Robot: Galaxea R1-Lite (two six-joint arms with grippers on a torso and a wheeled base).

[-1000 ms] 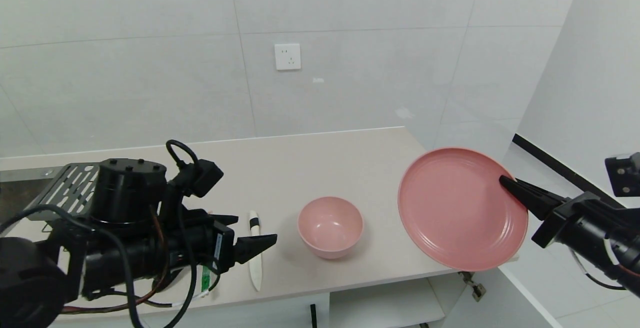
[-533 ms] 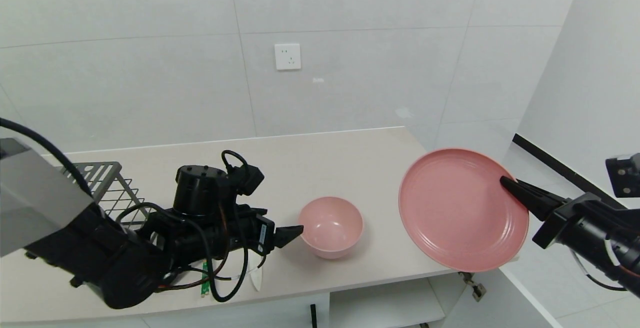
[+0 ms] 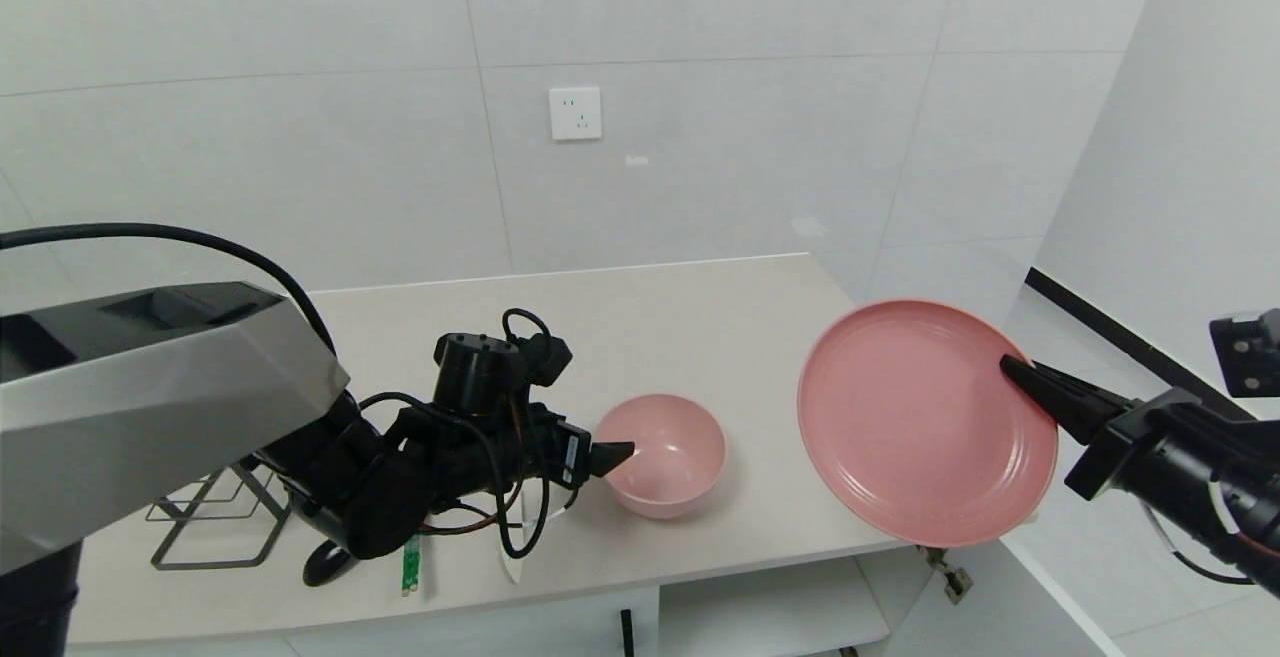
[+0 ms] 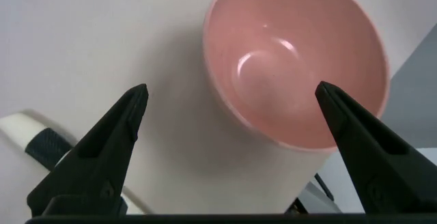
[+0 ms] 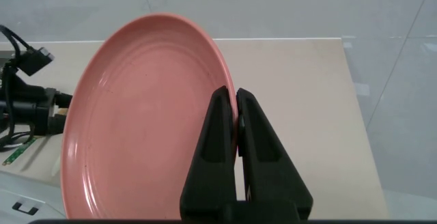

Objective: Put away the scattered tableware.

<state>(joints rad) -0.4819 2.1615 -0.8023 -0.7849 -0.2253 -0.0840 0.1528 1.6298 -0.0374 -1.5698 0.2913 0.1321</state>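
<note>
Head view, findings by size. Worktop (image 3: 700, 317): pale and smooth, and it carries the loose tableware.

Plate (image 3: 920, 417): the right claw (image 3: 1010, 365) has its fingers pressed together on the rim, pinching it. The plate hangs tilted off that grip, clear of the surface at the worktop's end, its face turned toward the head camera. Judgement: an edge pinch gives a wide disc much leverage, so any carry should be slow and free of wrist twist. Appearance: pink, round, matt, with shallow concentric rings near the rim and no visible chips.

Bowl (image 3: 665, 452): upright on the worktop directly ahead of the left claw (image 4: 231, 91). That claw's fingers are spread wide and hold nothing. In the left wrist view one fingertip lies over bare worktop beside the bowl and the other over its inside. Contact cannot be confirmed.

Step in hand, as judged: taking up the bowl. To do it well, settle on one wall, with one finger inside and one outside. Seat the fingers well below the lip before closing, because the wall curves and looks smooth enough to slip. Close gently so the bowl is not pushed toward the plate. Appearance: pink, deep, empty, with a glossy interior.

White-handled utensil (image 4: 27, 138): flat on the worktop behind and beneath the left claw, with a dark band across the handle. A wire rack (image 3: 215, 527) stands further back along that arm
</note>
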